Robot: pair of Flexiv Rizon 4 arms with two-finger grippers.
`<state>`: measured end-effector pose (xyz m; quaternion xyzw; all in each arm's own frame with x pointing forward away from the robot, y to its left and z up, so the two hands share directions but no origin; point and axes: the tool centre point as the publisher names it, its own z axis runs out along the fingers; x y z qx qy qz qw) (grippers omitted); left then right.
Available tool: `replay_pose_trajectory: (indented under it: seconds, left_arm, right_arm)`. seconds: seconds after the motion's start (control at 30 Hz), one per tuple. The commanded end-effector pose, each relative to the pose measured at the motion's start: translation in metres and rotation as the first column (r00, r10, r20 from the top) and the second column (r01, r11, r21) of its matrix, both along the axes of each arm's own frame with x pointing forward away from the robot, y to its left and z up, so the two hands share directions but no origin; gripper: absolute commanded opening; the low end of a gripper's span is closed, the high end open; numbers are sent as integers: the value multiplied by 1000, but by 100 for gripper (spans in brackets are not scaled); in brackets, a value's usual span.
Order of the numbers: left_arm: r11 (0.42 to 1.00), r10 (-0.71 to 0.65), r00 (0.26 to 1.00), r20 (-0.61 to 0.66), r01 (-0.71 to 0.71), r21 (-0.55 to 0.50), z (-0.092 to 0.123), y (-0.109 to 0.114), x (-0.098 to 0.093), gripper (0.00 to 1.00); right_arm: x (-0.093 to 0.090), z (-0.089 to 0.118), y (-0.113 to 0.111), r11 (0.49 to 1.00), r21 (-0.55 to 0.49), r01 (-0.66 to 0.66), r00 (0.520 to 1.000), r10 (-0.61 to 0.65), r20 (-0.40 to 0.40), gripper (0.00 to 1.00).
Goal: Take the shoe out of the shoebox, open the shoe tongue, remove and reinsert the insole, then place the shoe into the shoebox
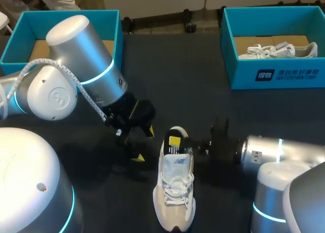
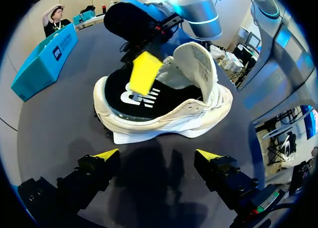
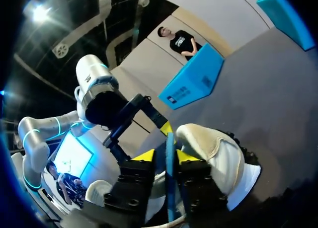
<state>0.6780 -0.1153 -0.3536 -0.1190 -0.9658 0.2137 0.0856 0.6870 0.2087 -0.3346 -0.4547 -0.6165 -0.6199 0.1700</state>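
A white and beige shoe (image 1: 174,192) lies mid-table with its heel toward the back and its tongue (image 2: 197,64) lifted. Its black insole (image 2: 124,96) shows at the heel opening. My right gripper (image 1: 176,142) comes in from the right at the heel. In the right wrist view the insole's thin edge (image 3: 170,183) stands between the fingers of the right gripper (image 3: 165,156), which are slightly apart, with a narrow gap on one side. My left gripper (image 2: 158,156) is open and holds nothing. It sits low over the table beside the shoe (image 2: 164,116).
A teal shoebox (image 1: 277,75) at the back right holds another white shoe (image 1: 282,51). A second teal box (image 1: 114,27) stands at the back left, partly behind my left arm. The table is dark.
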Motion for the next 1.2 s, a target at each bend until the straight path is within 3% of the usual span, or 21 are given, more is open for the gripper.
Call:
replay_pose_trajectory:
  seconds: [0.03,0.37,0.67,0.7,0.73,0.83,1.2]
  left_arm:
    - [1000,0,1000,3,0,2,0,0,-1,100]
    - [1000,0,1000,3,0,2,0,0,-1,100]
    - [1000,0,1000,3,0,2,0,0,-1,100]
    - [1000,0,1000,3,0,2,0,0,-1,100]
    - [1000,0,1000,3,0,2,0,0,-1,100]
    - [1000,0,1000,3,0,2,0,0,-1,100]
    - [1000,0,1000,3,0,2,0,0,-1,100]
  right_arm:
    - [8,-6,5,1000,-15,-18,999,17,-29,0]
    - [-17,-17,7,999,-33,3,998,-5,-67,0]
    - [-29,-8,7,999,-26,24,1000,-25,-17,0]
    - [-28,-6,7,999,-25,25,1000,-25,-8,7]
    - [-27,-4,7,999,-25,25,1000,-25,1,23]
    - [-23,1,6,999,-26,27,999,-26,19,45]
    - [-10,15,4,999,-36,12,996,-9,85,49]
